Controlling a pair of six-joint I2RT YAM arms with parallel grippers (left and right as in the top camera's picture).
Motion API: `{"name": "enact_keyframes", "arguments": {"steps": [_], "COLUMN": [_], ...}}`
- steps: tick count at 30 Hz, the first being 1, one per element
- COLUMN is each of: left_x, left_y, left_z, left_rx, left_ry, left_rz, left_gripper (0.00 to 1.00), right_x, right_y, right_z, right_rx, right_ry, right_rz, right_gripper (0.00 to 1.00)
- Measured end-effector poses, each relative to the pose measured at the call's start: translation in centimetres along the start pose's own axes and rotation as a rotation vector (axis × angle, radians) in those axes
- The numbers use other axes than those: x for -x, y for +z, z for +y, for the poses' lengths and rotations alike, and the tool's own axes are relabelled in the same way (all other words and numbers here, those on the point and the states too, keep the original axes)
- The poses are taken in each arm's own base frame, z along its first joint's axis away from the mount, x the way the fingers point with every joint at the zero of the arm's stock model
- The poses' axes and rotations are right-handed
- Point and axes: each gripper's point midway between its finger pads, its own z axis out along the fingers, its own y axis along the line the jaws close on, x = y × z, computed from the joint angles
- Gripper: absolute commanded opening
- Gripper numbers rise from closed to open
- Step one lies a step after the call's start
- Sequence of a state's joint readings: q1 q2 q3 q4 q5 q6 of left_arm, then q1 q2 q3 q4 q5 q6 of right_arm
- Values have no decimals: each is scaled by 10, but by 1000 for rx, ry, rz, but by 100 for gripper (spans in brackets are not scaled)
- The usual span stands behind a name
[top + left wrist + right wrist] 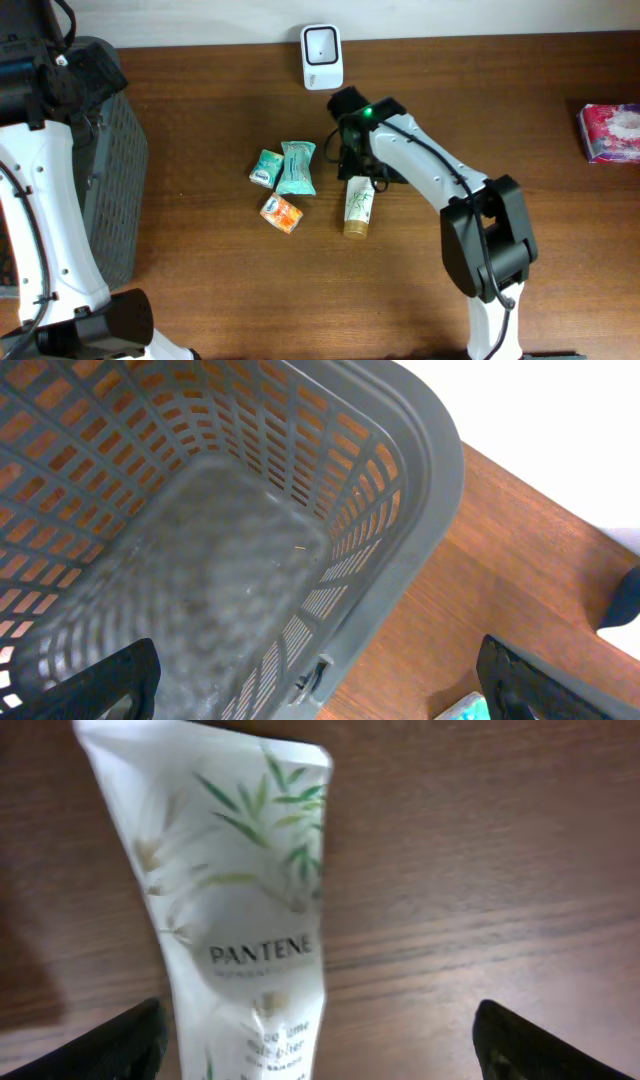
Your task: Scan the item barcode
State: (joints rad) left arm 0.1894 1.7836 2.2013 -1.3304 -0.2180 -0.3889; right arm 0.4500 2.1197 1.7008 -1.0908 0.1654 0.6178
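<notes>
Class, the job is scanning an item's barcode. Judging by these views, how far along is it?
Done: nothing visible; the basket looks empty. In hand: the right gripper hangs open over the Pantene tube, lying ungripped on the table. Still to do: grasp the tube and show its barcode to the white scanner. The left gripper hangs open above the basket.

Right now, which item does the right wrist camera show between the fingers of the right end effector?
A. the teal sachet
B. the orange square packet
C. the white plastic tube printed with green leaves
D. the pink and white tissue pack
C: the white plastic tube printed with green leaves lies on the brown wooden table, between the wide-apart fingers of the right end effector.
</notes>
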Motion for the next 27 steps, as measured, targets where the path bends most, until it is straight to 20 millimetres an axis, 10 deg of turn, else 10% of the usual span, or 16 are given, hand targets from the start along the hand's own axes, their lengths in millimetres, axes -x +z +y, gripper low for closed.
{"name": "enact_keyframes", "arguments": {"steps": [11,27], "left_x": [0,0], "left_y": [0,0], "left_z": [0,0], "left_rx": [0,0], "left_ry": [0,0], "left_rz": [0,0], "left_gripper": [99,99], "right_x": [-5,-25], "right_y": [-16,-2], "right_z": [28,64], "right_rx": [534,-83], "right_ry": [-174,-205], "right_rz": [204,-169], "right_gripper": [76,75]}}
